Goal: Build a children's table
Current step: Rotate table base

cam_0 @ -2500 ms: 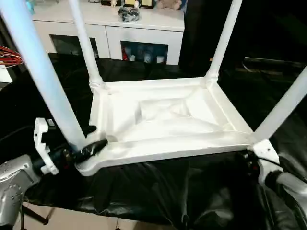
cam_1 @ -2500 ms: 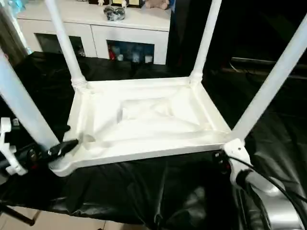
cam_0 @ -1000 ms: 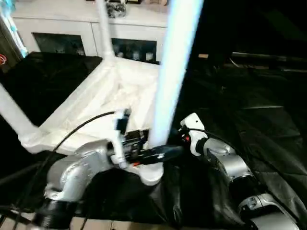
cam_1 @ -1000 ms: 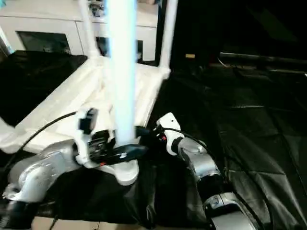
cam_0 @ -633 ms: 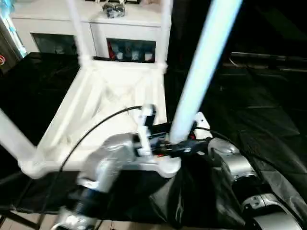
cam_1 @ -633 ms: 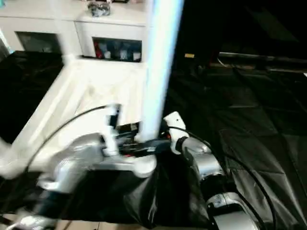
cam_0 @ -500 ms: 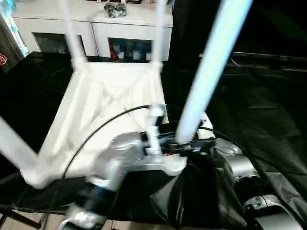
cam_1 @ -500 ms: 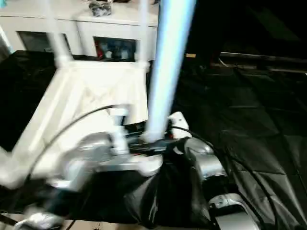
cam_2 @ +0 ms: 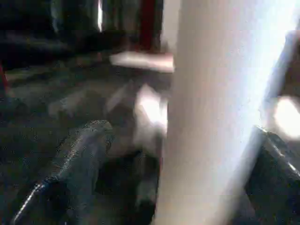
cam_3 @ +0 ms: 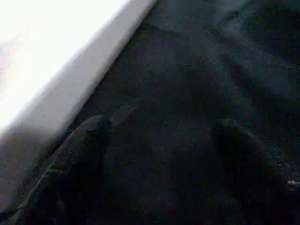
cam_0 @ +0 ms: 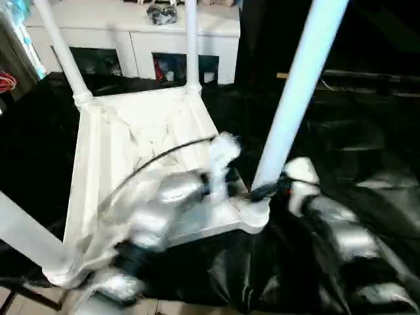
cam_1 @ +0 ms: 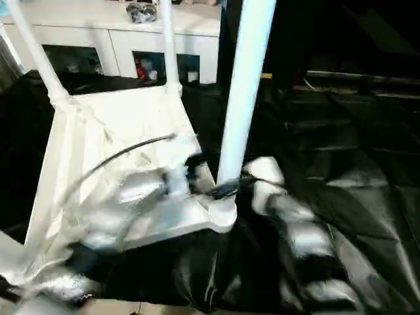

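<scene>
No text, label, brand, number or sign can be read in any of the views.
</scene>
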`<state>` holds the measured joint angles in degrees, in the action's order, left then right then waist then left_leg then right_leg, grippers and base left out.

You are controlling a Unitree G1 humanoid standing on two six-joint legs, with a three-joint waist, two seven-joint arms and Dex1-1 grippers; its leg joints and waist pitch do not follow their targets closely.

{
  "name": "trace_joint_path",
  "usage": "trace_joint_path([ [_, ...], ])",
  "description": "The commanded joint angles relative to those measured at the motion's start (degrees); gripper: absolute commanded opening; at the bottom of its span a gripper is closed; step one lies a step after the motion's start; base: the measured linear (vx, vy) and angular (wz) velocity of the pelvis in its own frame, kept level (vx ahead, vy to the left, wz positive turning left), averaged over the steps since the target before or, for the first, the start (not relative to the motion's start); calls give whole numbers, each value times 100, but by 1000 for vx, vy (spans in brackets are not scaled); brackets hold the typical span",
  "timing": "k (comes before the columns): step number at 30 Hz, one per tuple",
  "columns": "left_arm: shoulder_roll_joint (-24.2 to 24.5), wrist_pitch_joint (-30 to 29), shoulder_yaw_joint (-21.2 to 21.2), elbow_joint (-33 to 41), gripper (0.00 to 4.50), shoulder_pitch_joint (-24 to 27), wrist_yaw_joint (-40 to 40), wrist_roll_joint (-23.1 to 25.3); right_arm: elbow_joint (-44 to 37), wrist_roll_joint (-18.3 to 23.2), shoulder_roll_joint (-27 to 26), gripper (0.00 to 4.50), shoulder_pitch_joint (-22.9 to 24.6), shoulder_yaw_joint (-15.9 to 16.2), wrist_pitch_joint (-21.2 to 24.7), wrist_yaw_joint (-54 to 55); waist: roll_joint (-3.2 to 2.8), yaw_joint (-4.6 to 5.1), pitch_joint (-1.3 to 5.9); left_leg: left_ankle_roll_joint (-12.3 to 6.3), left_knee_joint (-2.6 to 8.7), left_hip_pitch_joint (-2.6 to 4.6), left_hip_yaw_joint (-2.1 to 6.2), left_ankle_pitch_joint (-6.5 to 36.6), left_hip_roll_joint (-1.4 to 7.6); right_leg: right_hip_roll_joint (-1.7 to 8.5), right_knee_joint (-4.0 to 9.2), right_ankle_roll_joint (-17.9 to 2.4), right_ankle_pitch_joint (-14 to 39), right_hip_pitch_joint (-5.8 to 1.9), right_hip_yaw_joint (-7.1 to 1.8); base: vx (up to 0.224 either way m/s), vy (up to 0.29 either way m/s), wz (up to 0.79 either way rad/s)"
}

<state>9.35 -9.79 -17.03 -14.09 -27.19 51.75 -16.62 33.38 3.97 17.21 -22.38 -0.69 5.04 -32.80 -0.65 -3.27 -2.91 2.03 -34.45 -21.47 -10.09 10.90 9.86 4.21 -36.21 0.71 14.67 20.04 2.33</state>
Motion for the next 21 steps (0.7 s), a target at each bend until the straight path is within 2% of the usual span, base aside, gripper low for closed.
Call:
trace_joint_path([
  [1, 385, -426, -113, 427, 445, 185, 384, -34, -550, 105, 164, 388, 214, -106, 212, -94, 43, -45, 329, -350, 419, 101, 109, 762, 360, 412, 382, -1657, -419, -171, -233, 0, 0, 0],
  [5, 967, -821, -221, 786, 445, 455, 662, -5, -1280, 204, 504, 388, 676, -159, 411, -397, 28, -56, 303, -258, 450, 102, 107, 932, 355, 402, 410, -1575, -118, -146, -238, 0, 0, 0],
  [6, 987, -835, -225, 797, 445, 464, 664, 3, -1321, 212, 520, 388, 699, -161, 426, -414, 24, -72, 297, -262, 457, 114, 106, 959, 363, 404, 423, -1549, -78, -139, -243, 0, 0, 0],
  [9, 1209, -921, -298, 856, 449, 564, 579, 282, -2070, 368, 866, 404, 1127, -96, 678, -843, 37, -114, 292, -288, 456, 100, 108, 921, 358, 410, 430, -1466, -70, -142, -251, 0, 0, 0],
  [10, 1232, -954, -314, 859, 429, 576, 541, 343, -2198, 388, 925, 414, 1193, -85, 725, -899, 36, -125, 286, -285, 462, 104, 105, 940, 362, 411, 443, -1443, -25, -138, -253, 0, 0, 0],
  [11, 1242, -1045, -385, 705, 417, 576, 251, 649, -2708, 542, 1176, 424, 1445, -46, 930, -1224, 32, -133, 270, -260, 472, 99, 109, 1028, 364, 400, 466, -1384, 104, -141, -258, 0, 0, 0],
  [15, 1067, -1007, -457, 352, 398, 531, 139, 719, -3324, 562, 1606, 449, 1764, -23, 1139, -1539, 41, -193, 270, -228, 474, 105, 120, 1077, 367, 435, 496, -1272, 336, -131, -270, 0, 0, 0],
  [16, 913, -1040, -547, 52, 383, 440, 94, 740, -3521, 628, 1774, 450, 1860, -23, 1330, -1692, 40, -191, 271, -209, 479, 100, 122, 1069, 367, 440, 498, -1321, 356, -126, -265, 0, 0, 0],
  [18, 788, -1035, -624, -254, 368, 342, 27, 804, -3678, 734, 1877, 450, 1925, -40, 1490, -1816, 46, -199, 251, -221, 476, 121, 110, 1187, 359, 434, 529, -1336, 514, -102, -275, 0, 0, 0],
  [19, 637, -949, -683, -668, 368, 219, -59, 918, -3859, 867, 1957, 450, 1978, -61, 1674, -1914, 41, -222, 253, -221, 471, 125, 113, 1241, 359, 448, 545, -1318, 633, -110, -277, 0, 0, 0],
  [20, 637, -949, -683, -668, 355, 219, -59, 918, -3859, 867, 1957, 450, 1978, -61, 1674, -1914, 44, -231, 248, -223, 475, 131, 114, 1265, 364, 452, 560, -1301, 705, -100, -282, 0, 0, 0],
  [21, 564, -911, -673, -835, 355, 176, -100, 941, -3913, 885, 1980, 450, 1996, -47, 1692, -1944, 53, -238, 253, -190, 490, 110, 134, 1273, 378, 475, 546, -1283, 764, -118, -275, 0, 0, 0],
])
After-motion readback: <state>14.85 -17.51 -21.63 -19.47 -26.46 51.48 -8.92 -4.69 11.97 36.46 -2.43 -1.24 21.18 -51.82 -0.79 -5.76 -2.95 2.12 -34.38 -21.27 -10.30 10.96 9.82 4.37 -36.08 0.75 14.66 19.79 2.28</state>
